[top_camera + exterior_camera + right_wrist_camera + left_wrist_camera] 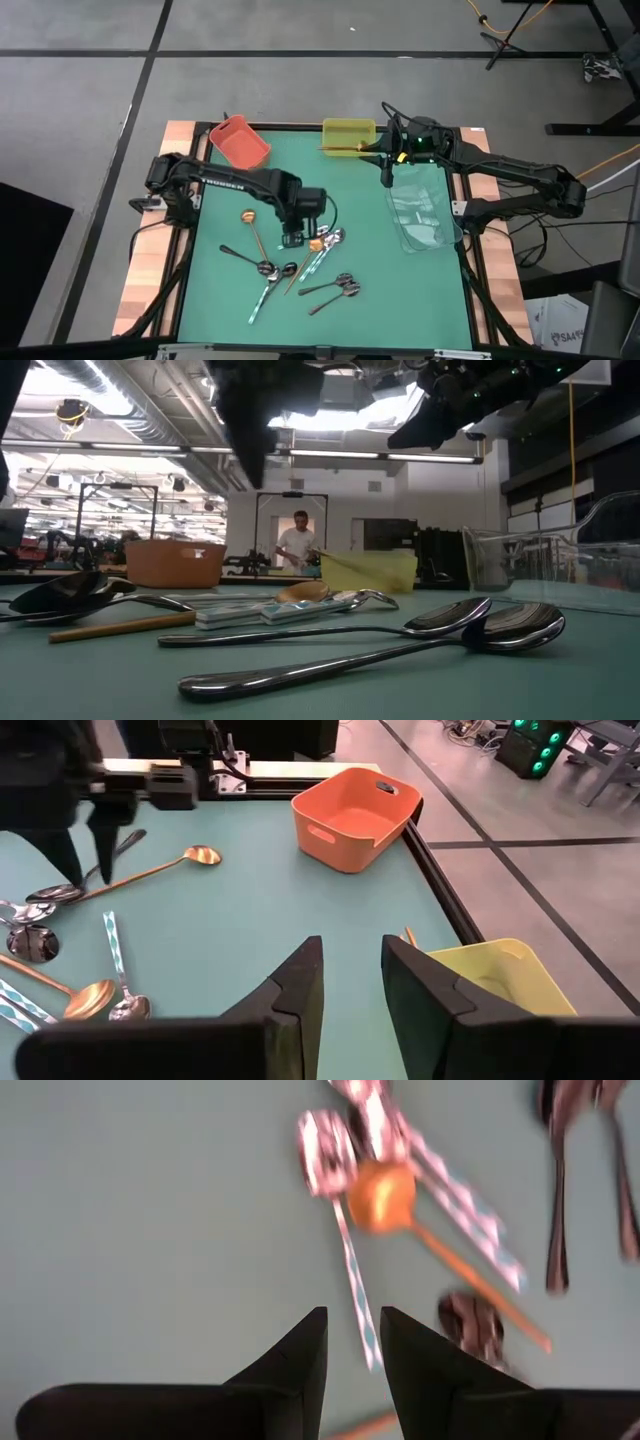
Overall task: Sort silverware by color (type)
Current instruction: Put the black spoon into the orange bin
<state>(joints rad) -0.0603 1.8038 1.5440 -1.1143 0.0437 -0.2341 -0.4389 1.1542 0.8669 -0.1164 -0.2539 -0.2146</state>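
Observation:
The silverware lies loose on the green mat. A gold spoon (252, 226) lies at the left. Dark spoons (332, 289), spoons with blue-and-white striped handles (318, 258) and a gold-bowled spoon (382, 1195) lie mixed in a cluster. My left gripper (292, 240) points down above the cluster's far left edge, open and clear of the mat. A striped handle (358, 1295) shows beneath its fingers (300, 1355). My right gripper (387, 180) hovers open and empty at the far right, beside the yellow bin (348, 133).
An orange bin (239, 141) stands at the far left, and a clear bin (420, 215) stands at the right edge. The yellow bin holds a thin gold piece (344, 150). In the low view a person (296, 542) stands in the room behind the table.

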